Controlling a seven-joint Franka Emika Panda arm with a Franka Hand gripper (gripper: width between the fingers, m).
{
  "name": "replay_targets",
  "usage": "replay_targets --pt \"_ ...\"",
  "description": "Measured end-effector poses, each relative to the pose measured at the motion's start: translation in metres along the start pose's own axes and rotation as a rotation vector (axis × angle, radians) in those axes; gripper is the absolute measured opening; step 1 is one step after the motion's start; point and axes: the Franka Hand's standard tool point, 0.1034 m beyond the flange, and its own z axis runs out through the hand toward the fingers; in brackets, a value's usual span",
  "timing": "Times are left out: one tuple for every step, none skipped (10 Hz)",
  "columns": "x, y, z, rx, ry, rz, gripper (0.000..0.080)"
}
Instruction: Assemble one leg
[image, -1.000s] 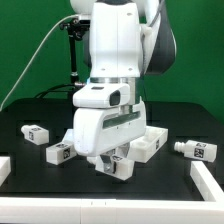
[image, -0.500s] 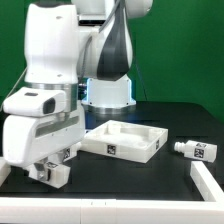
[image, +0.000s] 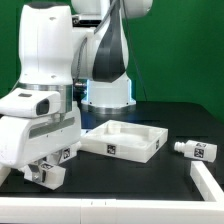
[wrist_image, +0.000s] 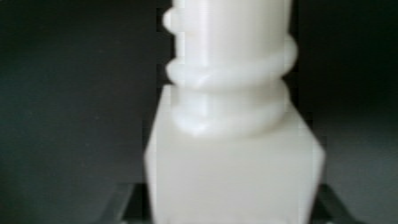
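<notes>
hand (image: 48, 173) clenched on one leg (wrist_image: 228, 140); the leg fills the wrist view between the fingers, low over the table (image: 120, 182). Square top piece (image: 125, 141) lies near the hand on the exterior view's right, and a second leg (image: 194, 149) sits well beyond it.

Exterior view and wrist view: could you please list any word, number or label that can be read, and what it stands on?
None: no words or numbers can be read.
On the tabletop piece: a square tag, pattern only.
On the loose leg: a like tag, too small to read.
On the held leg: a square tag too.
</notes>
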Motion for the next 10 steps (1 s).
replay_targets --pt "0.000 0.000 0.000 0.000 0.000 0.000 0.0310" --pt "0.000 0.000 0.000 0.000 0.000 0.000 0.0493" --pt "-0.001 0.000 -0.002 0.003 -0.002 0.012 0.0493" --pt "0.000 0.001 -0.018 -0.004 -0.003 0.041 0.0620" --pt "0.002 -0.006 -0.042 -0.018 -0.001 0.068 0.0640" --pt "0.002 -0.015 -0.053 -0.029 0.003 0.069 0.0648" --pt "0.004 -0.022 -0.073 -0.047 0.013 0.170 0.0648" --pt "0.011 -0.045 -0.088 -0.056 0.024 0.284 0.0649" --pt "0.008 -0.047 -0.085 -0.074 0.028 0.186 0.0649" --pt "0.007 -0.044 -0.081 -0.068 0.026 0.201 0.0649"
